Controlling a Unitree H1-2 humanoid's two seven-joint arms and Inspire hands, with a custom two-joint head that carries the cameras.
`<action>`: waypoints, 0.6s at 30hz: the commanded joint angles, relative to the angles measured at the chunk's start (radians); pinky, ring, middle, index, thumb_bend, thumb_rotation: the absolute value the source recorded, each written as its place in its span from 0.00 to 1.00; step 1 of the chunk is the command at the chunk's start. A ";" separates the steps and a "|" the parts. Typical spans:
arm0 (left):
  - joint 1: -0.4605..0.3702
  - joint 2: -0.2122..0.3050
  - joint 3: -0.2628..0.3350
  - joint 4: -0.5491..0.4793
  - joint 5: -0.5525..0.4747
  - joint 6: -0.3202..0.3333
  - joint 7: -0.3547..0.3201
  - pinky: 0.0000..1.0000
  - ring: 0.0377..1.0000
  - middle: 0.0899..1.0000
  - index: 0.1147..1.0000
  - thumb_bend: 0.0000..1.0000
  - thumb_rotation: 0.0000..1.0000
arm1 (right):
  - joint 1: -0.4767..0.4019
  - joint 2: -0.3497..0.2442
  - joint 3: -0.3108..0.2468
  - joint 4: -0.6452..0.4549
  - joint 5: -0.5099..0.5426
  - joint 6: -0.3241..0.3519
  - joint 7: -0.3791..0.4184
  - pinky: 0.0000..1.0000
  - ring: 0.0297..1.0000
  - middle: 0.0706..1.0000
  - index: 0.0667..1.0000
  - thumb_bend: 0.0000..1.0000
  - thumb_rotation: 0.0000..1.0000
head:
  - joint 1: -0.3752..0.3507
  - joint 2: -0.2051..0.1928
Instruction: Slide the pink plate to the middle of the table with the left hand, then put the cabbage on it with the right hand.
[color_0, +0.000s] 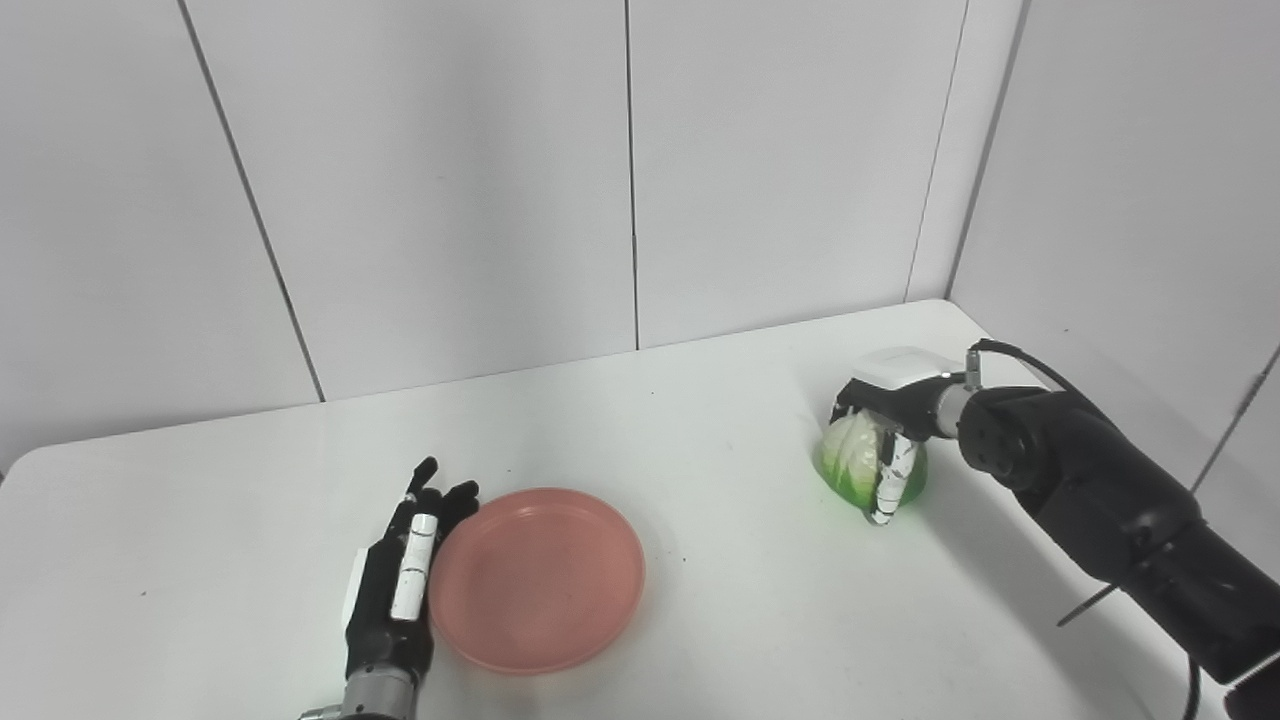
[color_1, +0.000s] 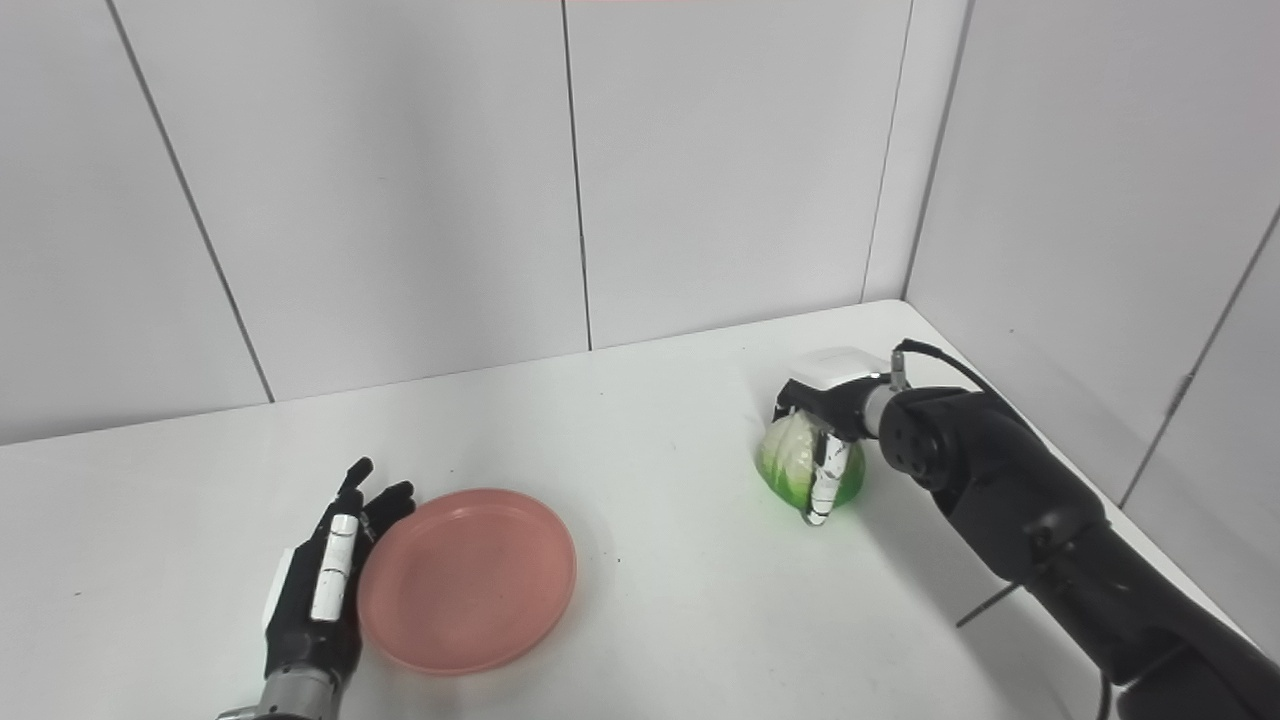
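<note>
A round pink plate lies flat on the white table, left of centre and near the front. My left hand rests open with straight fingers along the plate's left rim, touching it or nearly so. At the right side a green and white cabbage sits on the table. My right hand covers it from above and behind, its fingers curled down over the front of the cabbage.
Grey wall panels stand behind the table and along its right side, meeting in a corner near the cabbage. A cable runs from the right wrist. The table's left corner is rounded.
</note>
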 joint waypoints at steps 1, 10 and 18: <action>-0.005 0.001 -0.004 -0.016 0.000 0.010 -0.012 0.91 0.79 0.76 0.88 0.77 0.85 | 0.018 -0.011 0.018 0.009 0.007 -0.015 0.030 0.34 0.43 0.45 0.63 0.53 0.00 | 0.004 0.000; -0.009 -0.007 -0.011 -0.015 0.015 0.007 -0.002 0.88 0.79 0.76 0.88 0.78 0.86 | 0.001 -0.032 -0.007 -0.022 0.060 -0.008 0.071 0.34 0.41 0.48 0.65 0.53 0.00 | 0.022 0.000; -0.008 -0.020 -0.018 -0.005 0.041 0.005 0.017 0.84 0.78 0.76 0.89 0.77 0.87 | -0.047 -0.065 -0.134 -0.190 0.192 0.017 0.103 0.35 0.44 0.46 0.66 0.53 0.00 | 0.050 0.000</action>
